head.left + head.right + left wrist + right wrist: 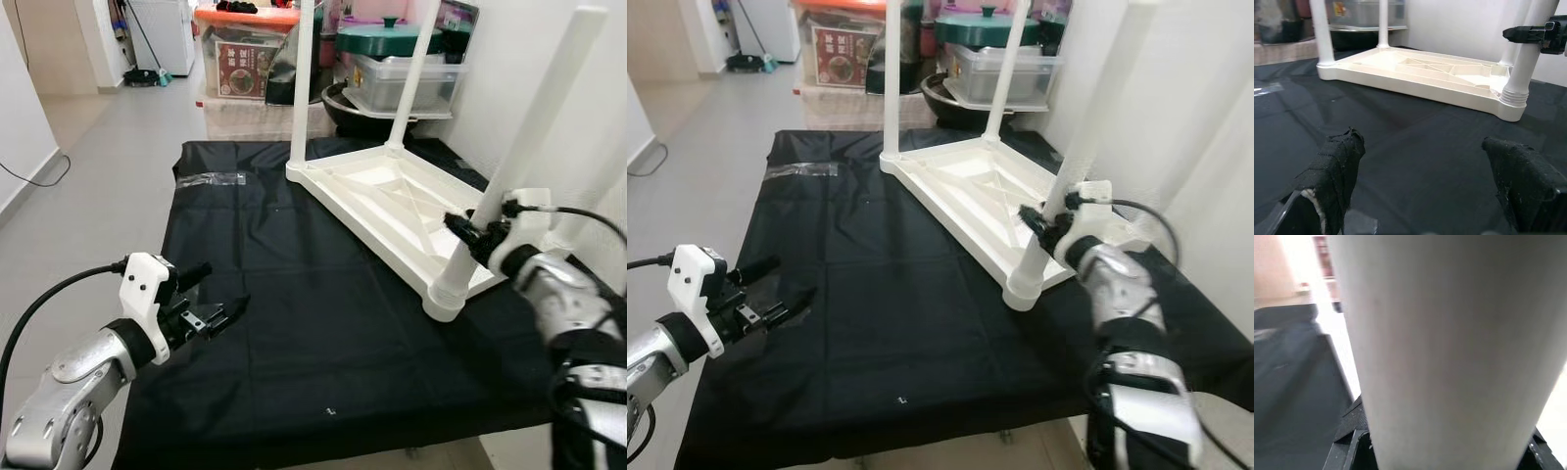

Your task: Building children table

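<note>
A white children's table lies upside down on the black cloth, its legs pointing up. My right gripper is shut on the nearest leg, a little above its socket at the table's near corner; in the right wrist view that leg stands close, with black fingers on either side. Two far legs stand upright at the back corners. My left gripper hovers open and holds nothing over the cloth at the near left, its fingers spread wide and pointed toward the table.
A clear plastic wrapper lies on the cloth at the far left. Storage boxes and a green-lidded pot crowd the floor behind. A white wall runs along the right. A small white speck lies near the cloth's front edge.
</note>
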Controlling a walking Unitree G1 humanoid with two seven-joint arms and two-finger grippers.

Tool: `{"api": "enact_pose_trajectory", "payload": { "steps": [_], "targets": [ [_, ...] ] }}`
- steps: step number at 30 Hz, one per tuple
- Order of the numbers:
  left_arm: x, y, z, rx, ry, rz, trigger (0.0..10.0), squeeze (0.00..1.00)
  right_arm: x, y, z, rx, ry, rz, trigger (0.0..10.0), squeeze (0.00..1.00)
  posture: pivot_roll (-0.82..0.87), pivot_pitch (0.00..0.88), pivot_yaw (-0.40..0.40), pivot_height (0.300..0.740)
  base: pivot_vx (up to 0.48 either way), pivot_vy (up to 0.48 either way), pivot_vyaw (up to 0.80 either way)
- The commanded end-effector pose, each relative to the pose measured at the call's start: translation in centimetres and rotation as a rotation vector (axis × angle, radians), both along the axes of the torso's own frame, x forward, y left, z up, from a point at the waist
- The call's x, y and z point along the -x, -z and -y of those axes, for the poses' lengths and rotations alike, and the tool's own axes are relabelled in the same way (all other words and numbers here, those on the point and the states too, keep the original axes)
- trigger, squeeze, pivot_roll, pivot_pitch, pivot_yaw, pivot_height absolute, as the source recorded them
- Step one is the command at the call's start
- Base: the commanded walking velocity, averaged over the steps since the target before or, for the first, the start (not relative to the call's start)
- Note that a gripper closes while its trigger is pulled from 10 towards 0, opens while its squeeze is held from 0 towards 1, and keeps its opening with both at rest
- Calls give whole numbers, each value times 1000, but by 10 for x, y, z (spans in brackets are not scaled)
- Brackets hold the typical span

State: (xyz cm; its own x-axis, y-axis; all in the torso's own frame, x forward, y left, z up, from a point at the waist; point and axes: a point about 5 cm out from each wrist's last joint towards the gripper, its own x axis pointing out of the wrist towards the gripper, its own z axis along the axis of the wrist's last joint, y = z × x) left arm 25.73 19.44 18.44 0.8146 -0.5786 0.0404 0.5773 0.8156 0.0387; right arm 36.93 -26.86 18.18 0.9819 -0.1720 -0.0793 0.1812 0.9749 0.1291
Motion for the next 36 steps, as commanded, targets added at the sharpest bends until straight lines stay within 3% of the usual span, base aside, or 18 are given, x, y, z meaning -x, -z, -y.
{"api": "enact_pose_trajectory", "payload": {
  "steps": [1, 2, 5, 6, 7, 12, 13, 15, 16, 17, 21, 22, 26, 28, 29, 30, 34, 36],
  "targets": [
    [1, -1, 1, -6, 6, -1, 10000, 0, 20, 33, -5, -59, 317, -199, 0, 0, 75, 0, -102, 740, 0, 0, 0],
    [1, -1, 1, -6, 6, -1, 10000, 0, 20, 33, -5, -59, 317, -199, 0, 0, 75, 0, -102, 740, 0, 0, 0],
    [-2, -1, 7, 9, 19, 2, 10000, 0, 33, 38, -59, -110, 333, -193, 0, 0, 70, 0, -84, 740, 0, 0, 0],
    [-2, -1, 7, 9, 19, 2, 10000, 0, 33, 38, -59, -110, 333, -193, 0, 0, 70, 0, -84, 740, 0, 0, 0],
    [-6, -2, 16, 30, 40, 10, 10000, 0, 32, 40, -104, -122, 240, -225, 0, 0, 59, 0, -81, 740, 0, 0, 0],
    [-10, -3, 23, 44, 60, 15, 10000, 0, 27, 34, -130, -117, 145, -213, 0, 0, 45, 0, -78, 740, 0, 0, 0],
    [-10, -3, 25, 47, 65, 16, 10000, 0, 24, 30, -135, -115, 96, -209, 3922, 0, 44, 0, -79, 740, 0, 0, 0],
    [-10, -3, 25, 47, 65, 16, 10000, 0, 24, 30, -135, -115, 96, -209, 3922, 0, 44, 0, -79, 740, 0, 0, 0],
    [-11, -2, 27, 51, 70, 16, 10000, 0, 22, 26, -135, -112, 47, -197, 10000, 0, 40, 0, -82, 740, 0, 0, 0],
    [-10, -1, 30, 56, 76, 15, 10000, 0, 22, 20, -131, -112, 35, -178, 10000, 1000, 34, 0, -81, 740, 0, 0, 0],
    [-10, 0, 32, 63, 82, 13, 10000, 0, 26, 12, -121, -98, 47, -151, 10000, 1000, 34, 0, -81, 740, 0, 0, 0],
    [-9, 0, 33, 64, 87, 10, 10000, 0, 27, 4, -112, -100, 34, -124, 10000, 0, 31, 0, -79, 740, 0, 0, 0],
    [-7, 1, 33, 62, 95, 4, 10000, 0, 27, -21, -97, -103, -137, -7, 10000, 0, 25, 0, -75, 740, 0, 0, 0],
    [-7, 2, 32, 58, 99, 1, 10000, 0, 32, -39, -90, -78, -361, 103, 10000, 0, 24, 0, -77, 740, 0, 0, 0],
    [-7, 2, 32, 58, 99, 1, 10000, 0, 32, -39, -90, -78, -361, 103, 10000, 0, 24, 0, -77, 740, 0, 0, 0],
    [-7, 2, 33, 60, 104, -2, 10000, 0, 40, -35, -79, 50, -592, 127, 10000, 0, 22, 0, -71, 740, 0, 0, 0],
    [-7, 3, 35, 57, 109, -3, 10000, 0, 43, -24, -68, 128, -733, 102, 10000, 0, 26, 0, -73, 740, 0, 0, 0],
    [-7, 3, 37, 59, 115, -1, 10000, 0, 34, -19, -56, 156, -772, 73, 10000, 0, 33, 0, -74, 740, 0, 0, 0]
  ]
}}
